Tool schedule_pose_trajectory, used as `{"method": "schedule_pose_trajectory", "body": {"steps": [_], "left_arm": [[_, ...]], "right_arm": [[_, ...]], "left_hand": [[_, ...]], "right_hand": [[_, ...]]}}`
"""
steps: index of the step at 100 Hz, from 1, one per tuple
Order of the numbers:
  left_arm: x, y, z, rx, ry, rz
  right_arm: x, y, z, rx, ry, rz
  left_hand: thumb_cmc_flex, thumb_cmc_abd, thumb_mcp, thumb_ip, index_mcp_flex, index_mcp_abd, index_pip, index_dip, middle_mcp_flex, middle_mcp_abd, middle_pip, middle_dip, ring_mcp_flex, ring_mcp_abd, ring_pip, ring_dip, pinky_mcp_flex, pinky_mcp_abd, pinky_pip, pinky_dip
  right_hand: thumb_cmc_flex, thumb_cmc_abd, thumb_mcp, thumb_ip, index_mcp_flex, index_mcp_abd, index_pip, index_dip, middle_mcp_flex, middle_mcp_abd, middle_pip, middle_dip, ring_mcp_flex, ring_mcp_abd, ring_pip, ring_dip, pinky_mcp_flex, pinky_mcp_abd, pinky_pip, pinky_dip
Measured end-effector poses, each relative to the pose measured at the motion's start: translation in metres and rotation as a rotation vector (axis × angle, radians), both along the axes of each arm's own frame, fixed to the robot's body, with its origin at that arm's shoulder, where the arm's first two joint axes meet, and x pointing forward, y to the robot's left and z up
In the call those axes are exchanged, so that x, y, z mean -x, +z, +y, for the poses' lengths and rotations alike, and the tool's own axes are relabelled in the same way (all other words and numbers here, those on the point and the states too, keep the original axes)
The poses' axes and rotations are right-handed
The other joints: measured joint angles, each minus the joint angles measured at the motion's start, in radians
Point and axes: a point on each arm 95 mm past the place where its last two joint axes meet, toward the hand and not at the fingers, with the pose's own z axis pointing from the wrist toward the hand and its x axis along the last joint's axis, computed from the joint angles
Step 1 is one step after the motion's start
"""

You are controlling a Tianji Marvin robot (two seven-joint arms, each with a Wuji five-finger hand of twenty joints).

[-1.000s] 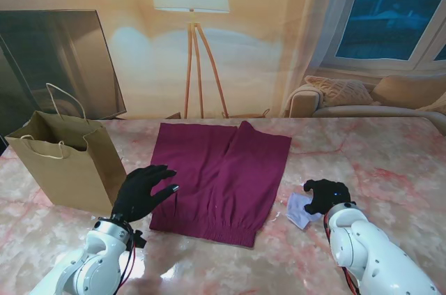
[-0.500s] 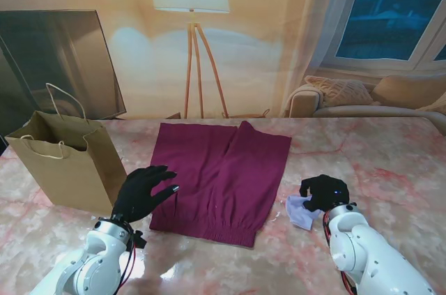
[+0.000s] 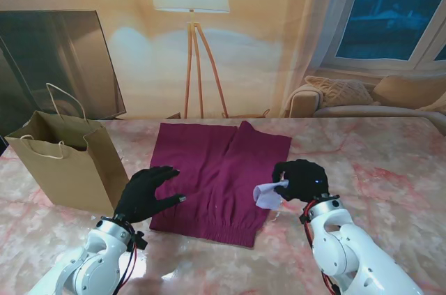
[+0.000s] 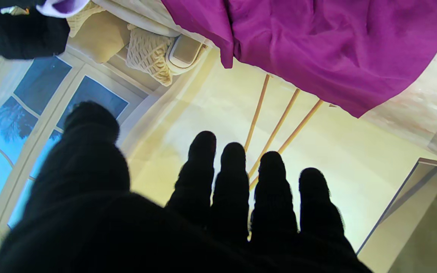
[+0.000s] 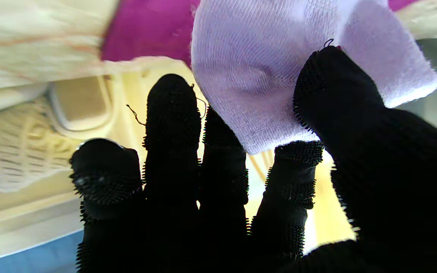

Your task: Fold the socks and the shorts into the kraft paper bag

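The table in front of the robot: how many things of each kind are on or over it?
Maroon shorts: 1
Pale lilac sock, held in the right hand: 1
Kraft paper bag: 1
Total: 3

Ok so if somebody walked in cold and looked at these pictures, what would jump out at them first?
Probably the maroon shorts, spread flat in the middle of the marble table. Next, the right hand pinching a pale lilac sock over the shorts' right edge. Then the kraft paper bag standing open at the far left, with the left hand spread open beside it.
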Motion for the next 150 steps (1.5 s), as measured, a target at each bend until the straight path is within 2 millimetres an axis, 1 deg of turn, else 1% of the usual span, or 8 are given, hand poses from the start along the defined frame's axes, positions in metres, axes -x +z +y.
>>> {"method": "schedule_pose_trajectory", "body": {"steps": [25,62,85,94,119,127,134,150], "left_arm": [[0.001,0.007,-0.002,-0.009,-0.001,-0.067],[0.004,0.010,-0.005,0.013,-0.024,-0.102],[0.006,0.010,-0.006,0.043,-0.038,-0.099],[0.006,0.010,-0.007,0.032,-0.039,-0.109],[0.003,0.009,-0.009,0.201,-0.020,-0.084],[0.003,0.010,-0.012,0.230,-0.029,-0.076],[0.002,0.010,-0.015,0.202,-0.032,-0.090],[0.002,0.011,-0.016,0.190,-0.030,-0.077]], "right_arm": [[0.003,0.015,0.065,-0.082,0.136,-0.028],[0.007,0.032,0.144,-0.229,0.230,-0.066],[0.009,0.036,0.161,-0.267,0.248,-0.057],[0.010,0.036,0.164,-0.296,0.245,-0.055],[0.013,0.036,0.167,-0.317,0.246,-0.057],[0.013,0.035,0.168,-0.332,0.242,-0.046],[0.014,0.034,0.169,-0.344,0.241,-0.037],[0.015,0.030,0.170,-0.358,0.247,-0.025]], "left_hand": [[-0.008,-0.116,-0.010,0.000,-0.048,0.046,-0.036,-0.014,-0.033,0.038,-0.002,0.004,-0.030,0.002,-0.005,0.000,0.008,0.012,-0.001,0.000],[-0.007,-0.186,-0.023,0.000,-0.034,0.047,-0.035,-0.019,-0.032,0.039,-0.002,0.041,-0.022,0.023,-0.005,0.015,0.034,0.037,0.002,0.023],[-0.007,-0.197,-0.021,0.000,-0.006,0.028,-0.001,0.001,0.022,0.043,0.003,0.061,0.029,0.025,0.013,0.038,0.037,0.062,0.032,0.057],[-0.060,-0.259,0.198,-0.010,0.044,-0.007,0.044,0.047,0.077,0.045,0.021,0.090,0.062,0.027,0.026,0.075,0.045,0.083,0.048,0.120],[-0.017,-0.245,0.488,-0.010,0.166,-0.133,0.258,0.185,0.304,0.029,0.117,0.203,0.204,0.059,0.132,0.204,0.058,0.151,0.134,0.209],[0.117,-0.228,0.463,-0.021,0.214,-0.186,0.373,0.205,0.391,0.026,0.143,0.224,0.277,0.059,0.181,0.242,0.070,0.152,0.160,0.227],[0.210,-0.206,0.426,-0.021,0.276,-0.218,0.495,0.175,0.518,0.015,0.155,0.342,0.353,0.059,0.230,0.269,0.080,0.152,0.183,0.236],[0.233,-0.207,0.412,-0.032,0.281,-0.228,0.568,0.240,0.610,0.006,0.180,0.458,0.388,0.059,0.296,0.317,0.080,0.150,0.197,0.236]], "right_hand": [[0.000,0.000,0.000,0.000,0.001,0.010,0.000,-0.001,0.010,0.001,0.009,0.011,0.000,0.000,0.002,0.009,0.007,0.001,0.001,-0.007],[0.000,0.001,0.000,0.000,0.001,0.010,0.000,-0.001,0.010,0.001,0.010,0.023,0.000,0.000,0.002,0.009,0.007,0.001,0.001,-0.017],[0.000,0.001,0.000,0.000,0.001,0.011,0.000,-0.001,0.010,0.001,0.011,0.024,0.000,0.000,0.002,0.010,-0.003,0.003,0.001,-0.018],[0.000,0.002,0.000,0.000,0.001,0.011,0.000,-0.001,0.010,0.001,0.011,0.025,0.000,0.000,0.002,0.010,-0.004,0.003,0.001,-0.018],[0.000,0.003,0.000,0.000,0.001,0.011,0.000,-0.001,0.010,0.001,0.012,0.027,0.000,0.000,0.002,0.011,-0.017,0.004,0.001,-0.018],[0.000,0.003,0.000,0.000,0.001,0.011,0.000,-0.001,0.010,0.001,0.012,0.028,0.000,0.000,0.002,0.011,-0.019,0.004,0.001,-0.018],[0.000,0.015,0.000,0.000,0.001,0.012,0.000,-0.001,0.010,0.001,0.012,0.028,0.000,0.000,0.002,0.012,-0.027,0.004,0.001,-0.018],[0.000,0.048,0.000,0.000,-0.004,0.026,0.000,-0.001,0.009,0.001,0.012,0.028,-0.001,0.001,0.002,0.012,-0.043,0.005,0.001,-0.018]]}}
